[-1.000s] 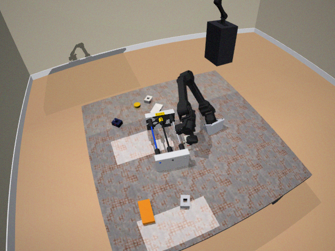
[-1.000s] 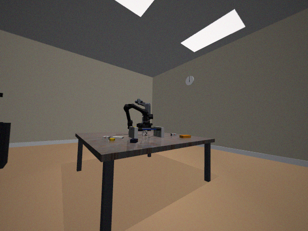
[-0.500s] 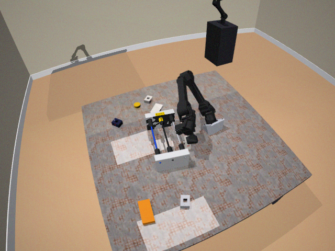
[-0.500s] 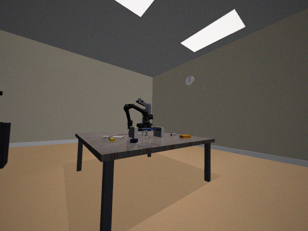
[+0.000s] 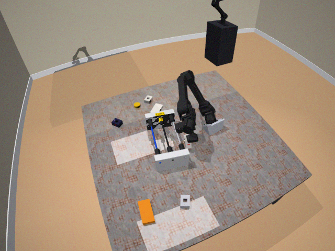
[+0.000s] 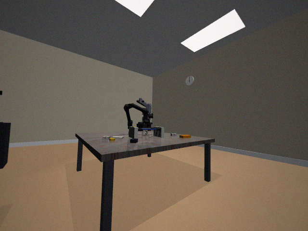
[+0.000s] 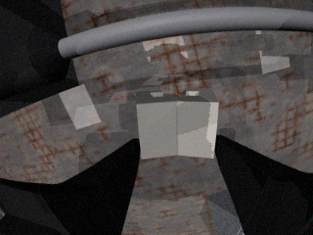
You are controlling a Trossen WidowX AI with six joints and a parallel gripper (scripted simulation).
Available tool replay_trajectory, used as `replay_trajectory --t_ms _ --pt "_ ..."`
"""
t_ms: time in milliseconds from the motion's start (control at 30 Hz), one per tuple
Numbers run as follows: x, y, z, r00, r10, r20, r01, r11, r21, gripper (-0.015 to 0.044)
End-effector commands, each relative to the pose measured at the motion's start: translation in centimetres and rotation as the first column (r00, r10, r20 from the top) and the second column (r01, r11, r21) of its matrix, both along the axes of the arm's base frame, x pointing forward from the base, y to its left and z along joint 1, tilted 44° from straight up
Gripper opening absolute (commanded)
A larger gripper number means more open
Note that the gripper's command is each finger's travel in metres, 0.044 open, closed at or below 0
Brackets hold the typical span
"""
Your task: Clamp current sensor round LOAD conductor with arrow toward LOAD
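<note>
The pale split-core sensor [image 5: 188, 143] [image 7: 158, 129] stands on the table beside the grey conductor [image 5: 176, 132] [image 7: 196, 24]. My gripper [image 7: 176, 143] is shut on it, with a black fingertip at each side; in the top view the gripper partly hides it. A small red mark shows on its side there, but the arrow's direction cannot be read. The sensor is not around any conductor. The black conductor [image 5: 165, 136] and blue conductor [image 5: 153, 136] run parallel beyond the grey one. A yellow label [image 5: 159, 114] sits on the rear block and a yellow tag [image 5: 160, 119] by the black conductor; their lettering is unreadable.
The conductors span a rear block [image 5: 149, 116] and a front block [image 5: 172, 159]. A grey angled panel [image 5: 214, 128] stands right of the arm. An orange block [image 5: 146, 211], a light block with a hole [image 5: 185, 205], a dark blue block [image 5: 116, 123] and a yellow disc [image 5: 137, 104] lie around.
</note>
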State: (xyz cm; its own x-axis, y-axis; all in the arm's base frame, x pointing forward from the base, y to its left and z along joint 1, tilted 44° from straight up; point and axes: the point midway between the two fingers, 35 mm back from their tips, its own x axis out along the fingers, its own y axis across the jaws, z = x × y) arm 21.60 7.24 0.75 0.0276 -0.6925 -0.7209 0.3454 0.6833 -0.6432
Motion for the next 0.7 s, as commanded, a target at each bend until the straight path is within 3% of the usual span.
replay_trajectory --t_ms 0,667 --pt "0.4 1.6 1.2 1.000 0.001 0.011 -0.001 1.000 0.011 0.0000" --pt "-0.5 6.6 7.0 1.000 0.014 -0.006 -0.014 1.000 0.002 0.0000"
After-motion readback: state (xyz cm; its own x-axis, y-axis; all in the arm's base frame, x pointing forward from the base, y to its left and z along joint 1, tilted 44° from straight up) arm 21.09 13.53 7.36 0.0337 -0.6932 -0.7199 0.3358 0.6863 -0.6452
